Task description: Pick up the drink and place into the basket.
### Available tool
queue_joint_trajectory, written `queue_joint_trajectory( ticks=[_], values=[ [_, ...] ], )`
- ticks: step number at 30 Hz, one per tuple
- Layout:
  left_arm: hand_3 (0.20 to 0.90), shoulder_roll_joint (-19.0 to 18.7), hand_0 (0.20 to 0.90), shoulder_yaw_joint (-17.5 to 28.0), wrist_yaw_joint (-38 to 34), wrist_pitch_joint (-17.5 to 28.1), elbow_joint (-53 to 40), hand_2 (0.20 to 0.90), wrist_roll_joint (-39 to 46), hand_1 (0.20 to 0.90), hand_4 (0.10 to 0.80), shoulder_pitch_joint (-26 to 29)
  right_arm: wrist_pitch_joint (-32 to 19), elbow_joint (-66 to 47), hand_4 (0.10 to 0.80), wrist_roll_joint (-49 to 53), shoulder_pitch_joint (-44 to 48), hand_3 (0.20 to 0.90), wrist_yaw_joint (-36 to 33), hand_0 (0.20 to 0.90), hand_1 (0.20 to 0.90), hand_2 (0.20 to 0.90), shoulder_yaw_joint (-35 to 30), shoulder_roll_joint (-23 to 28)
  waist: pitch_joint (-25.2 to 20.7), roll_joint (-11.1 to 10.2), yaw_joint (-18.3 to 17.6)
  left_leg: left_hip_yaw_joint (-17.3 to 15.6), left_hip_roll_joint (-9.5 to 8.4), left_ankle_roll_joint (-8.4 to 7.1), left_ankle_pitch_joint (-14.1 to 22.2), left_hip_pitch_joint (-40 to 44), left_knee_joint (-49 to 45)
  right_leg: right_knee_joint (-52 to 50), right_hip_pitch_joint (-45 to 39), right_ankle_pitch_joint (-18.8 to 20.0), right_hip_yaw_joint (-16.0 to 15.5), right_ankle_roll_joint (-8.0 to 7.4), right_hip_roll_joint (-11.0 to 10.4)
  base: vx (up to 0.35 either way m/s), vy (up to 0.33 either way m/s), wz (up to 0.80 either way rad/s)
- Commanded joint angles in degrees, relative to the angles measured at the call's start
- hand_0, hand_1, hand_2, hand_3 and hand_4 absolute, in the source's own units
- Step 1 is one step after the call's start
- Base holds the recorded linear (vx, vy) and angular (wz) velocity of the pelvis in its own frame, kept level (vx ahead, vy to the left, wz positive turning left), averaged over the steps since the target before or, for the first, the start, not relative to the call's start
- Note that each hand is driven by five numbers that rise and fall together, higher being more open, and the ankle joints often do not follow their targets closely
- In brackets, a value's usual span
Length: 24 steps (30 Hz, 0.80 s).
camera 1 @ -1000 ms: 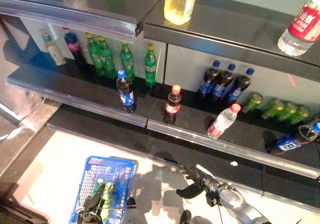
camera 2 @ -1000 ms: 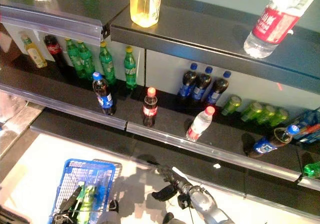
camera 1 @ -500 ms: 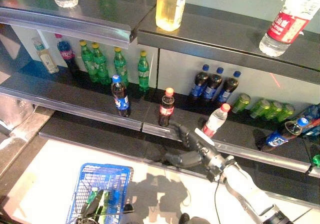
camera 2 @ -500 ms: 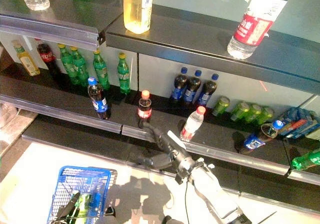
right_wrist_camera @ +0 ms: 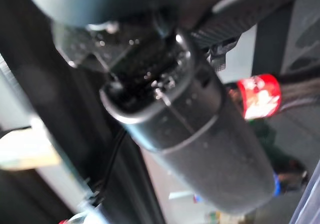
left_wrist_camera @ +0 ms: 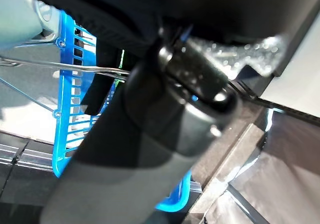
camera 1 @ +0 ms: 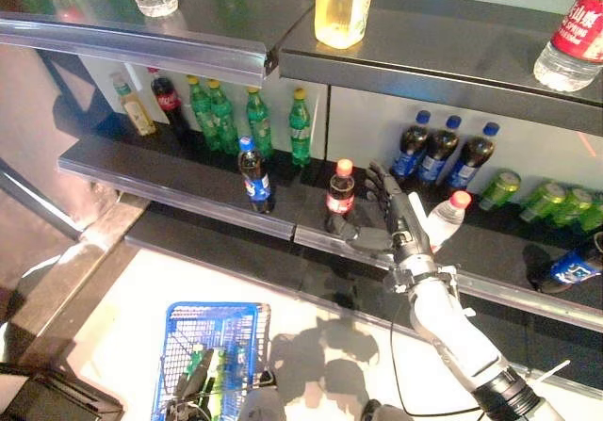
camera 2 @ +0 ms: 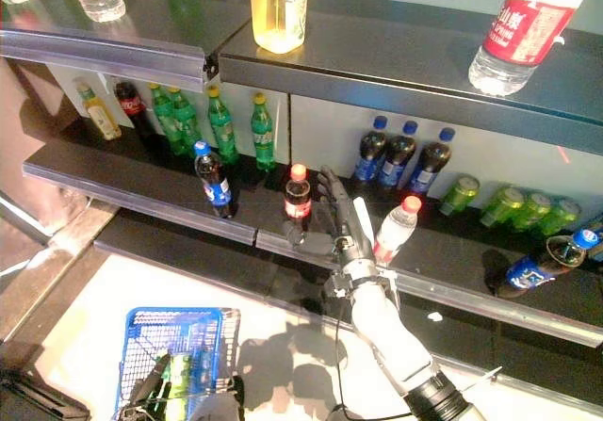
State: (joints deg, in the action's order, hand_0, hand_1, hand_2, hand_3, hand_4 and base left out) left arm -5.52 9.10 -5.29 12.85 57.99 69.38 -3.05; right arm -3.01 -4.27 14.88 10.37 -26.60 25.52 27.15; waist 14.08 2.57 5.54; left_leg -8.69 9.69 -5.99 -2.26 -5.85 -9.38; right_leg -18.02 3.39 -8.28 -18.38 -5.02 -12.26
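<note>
A dark cola bottle [camera 1: 339,195] with a red cap and red label stands upright at the front of the lower shelf. My right hand [camera 1: 394,221] is open just to its right, with straight fingers level with the bottle and the thumb reaching toward its base; I cannot tell whether it touches. The bottle's red label shows past the thumb in the right wrist view [right_wrist_camera: 257,96]. The blue basket [camera 1: 215,308] hangs low at the left with a green drink [camera 2: 179,376] inside. My left hand [left_wrist_camera: 165,108] is shut on its wire handles [left_wrist_camera: 75,69].
A leaning water bottle [camera 1: 443,218] with a red cap is just right of my right hand. A blue-label dark bottle [camera 1: 252,174] stands to the left. Green bottles [camera 1: 254,120], dark bottles [camera 1: 438,153] and green cans [camera 1: 556,200] line the back. An upper shelf [camera 1: 424,58] overhangs.
My right hand has risen from floor level up to the lower shelf and now stands beside the cola bottle. The camera has shifted; the basket still hangs at the lower left.
</note>
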Motion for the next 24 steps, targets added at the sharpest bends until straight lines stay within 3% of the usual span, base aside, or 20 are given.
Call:
queue_joint_trajectory(
  ticks=[1,9,17,24],
  values=[
    [0.200,-0.1,0.300,-7.0,2.2,0.6,-3.7,0.300,-2.0,0.300,0.100,-3.6,-3.5,-3.6,0.800,-4.8,12.2,0.900,-7.0,0.900,0.900,0.900,-1.2,-3.4,4.1,-0.9,1.0,3.0,2.72,-2.71,-2.5,-3.3,-7.2,2.1,-1.9,2.5,0.0,0.85,-1.6,-0.107,0.013,0.04],
    [0.200,0.2,0.300,-10.1,2.3,1.6,-6.6,0.300,-0.4,0.300,0.100,-1.0,-3.3,-1.0,0.800,-13.4,18.6,0.900,-22.8,0.900,0.900,0.900,-2.3,-7.7,9.0,0.4,1.5,4.4,1.56,-2.76,-2.9,-7.2,-9.4,-0.6,1.9,2.8,0.3,1.01,-2.6,-0.075,0.036,0.05],
    [0.200,0.5,0.300,-11.3,2.9,1.7,-7.9,0.300,0.4,0.300,0.100,-0.7,-1.3,1.3,0.800,-12.9,20.5,0.900,-22.6,0.900,0.900,0.900,-1.9,-8.2,10.9,1.2,1.8,4.9,0.87,-2.70,-3.3,-9.1,-11.7,-1.7,2.6,2.6,0.4,1.38,-3.2,0.007,0.038,0.01],
    [0.200,-0.3,0.300,-13.3,3.6,0.8,-10.0,0.300,1.1,0.300,0.100,1.2,-1.2,4.3,0.800,-13.8,25.2,0.900,-27.1,0.900,0.900,0.900,-3.4,-9.2,13.7,1.9,3.0,6.0,-0.50,-2.06,-3.1,-11.9,-12.9,-3.4,5.3,2.9,0.0,1.42,-3.7,-0.030,0.006,0.04]
  ],
)
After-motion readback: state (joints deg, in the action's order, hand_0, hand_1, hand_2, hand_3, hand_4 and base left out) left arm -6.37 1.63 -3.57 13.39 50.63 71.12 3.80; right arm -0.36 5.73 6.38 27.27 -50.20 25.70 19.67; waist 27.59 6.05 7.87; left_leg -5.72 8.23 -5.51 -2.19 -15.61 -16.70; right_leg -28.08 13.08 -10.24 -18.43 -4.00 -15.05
